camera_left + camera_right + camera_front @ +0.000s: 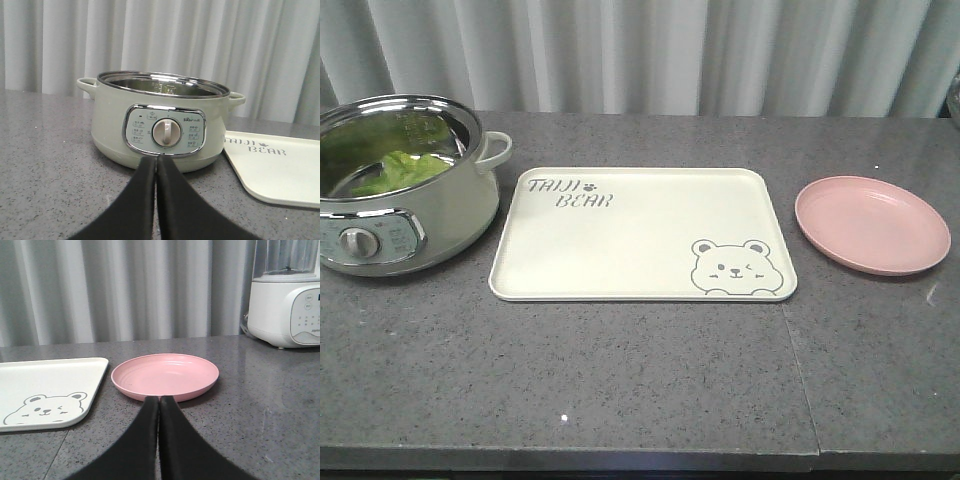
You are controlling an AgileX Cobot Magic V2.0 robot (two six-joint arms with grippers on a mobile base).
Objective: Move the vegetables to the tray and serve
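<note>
The left gripper point(156, 162) has its 2 black fingers pressed together with no gap showing, holding nothing and hovering well back from the pale green electric pot point(112, 127), its tips level with the dial panel but touching nothing. The right gripper point(159, 401) is likewise closed tight and empty, poised well back from the near rim of the round pink plate point(165, 377). The vegetables point(400, 170), a bright green ruffled lettuce leaf, lie inside the open pot at the left end of the counter. The tray point(620, 245) sits flat in the middle between pot and plate, near both but touching neither, with "TAIJI BEAR" lettering at its far left corner and a grey bear face at its near right. The surface is a dark grey speckled countertop point(620, 380). A white blender base point(287, 315) stands at the far right, and pale grey pleated curtains point(640, 50) hang behind.
</note>
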